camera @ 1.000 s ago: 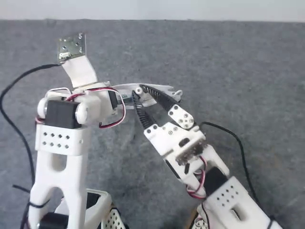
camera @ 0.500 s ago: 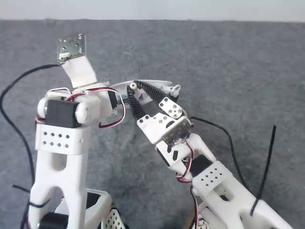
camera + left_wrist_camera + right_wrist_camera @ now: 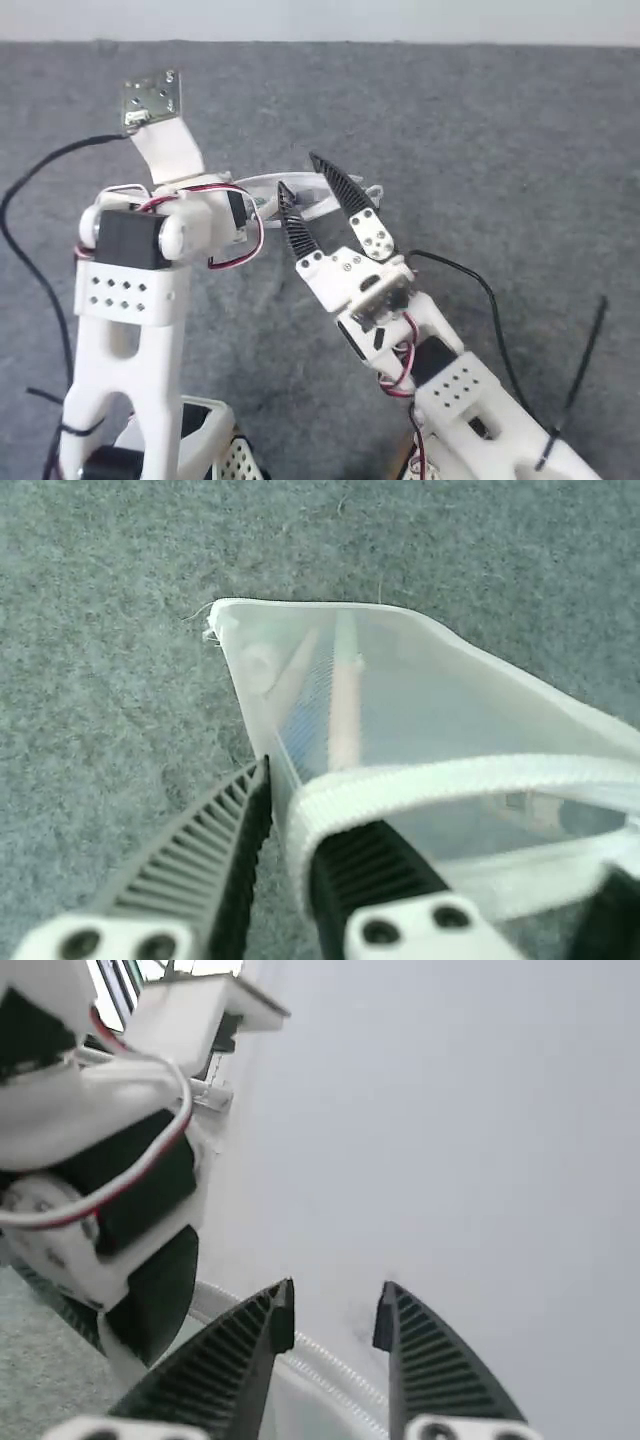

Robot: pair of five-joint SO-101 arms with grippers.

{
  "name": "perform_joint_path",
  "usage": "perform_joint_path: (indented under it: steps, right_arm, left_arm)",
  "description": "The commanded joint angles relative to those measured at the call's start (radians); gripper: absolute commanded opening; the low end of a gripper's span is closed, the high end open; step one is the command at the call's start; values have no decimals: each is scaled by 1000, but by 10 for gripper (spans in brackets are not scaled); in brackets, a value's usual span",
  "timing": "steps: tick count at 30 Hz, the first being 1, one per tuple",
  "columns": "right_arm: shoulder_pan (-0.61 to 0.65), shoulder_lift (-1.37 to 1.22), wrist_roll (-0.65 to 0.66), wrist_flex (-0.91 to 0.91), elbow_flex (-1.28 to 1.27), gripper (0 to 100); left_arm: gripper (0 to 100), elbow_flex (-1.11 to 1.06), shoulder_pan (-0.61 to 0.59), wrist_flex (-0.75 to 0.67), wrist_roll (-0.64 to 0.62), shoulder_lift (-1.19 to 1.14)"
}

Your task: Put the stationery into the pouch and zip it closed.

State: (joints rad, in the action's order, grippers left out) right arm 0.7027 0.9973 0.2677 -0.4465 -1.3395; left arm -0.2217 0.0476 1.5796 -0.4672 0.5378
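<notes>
While L claw (image 3: 285,810) clamps pouch (image 3: 420,710) rim | R claw (image 3: 300,172) spread, by pouch

Lighting: bright, even, diffuse, from overhead. Shadows: faint and soft-edged on the table (image 3: 520,140) beneath the arms. Surface: the table reads matte grey. Sheen: slight, on the translucent pouch (image 3: 430,710), with light passing through it. Right wrist view: pale wall (image 3: 470,1110) nearly washed out.
</notes>
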Motion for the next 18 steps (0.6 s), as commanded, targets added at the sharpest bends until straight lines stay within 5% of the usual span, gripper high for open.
perform_joint_path:
  steps: [1,18]
  right_arm:
    - [-4,151,-14,131,9,95]
    - [-5,529,-14,756,8,85]
  left_arm:
    - [11,12,0,-25,8,15]
    - [11,12,-104,-46,3,14]
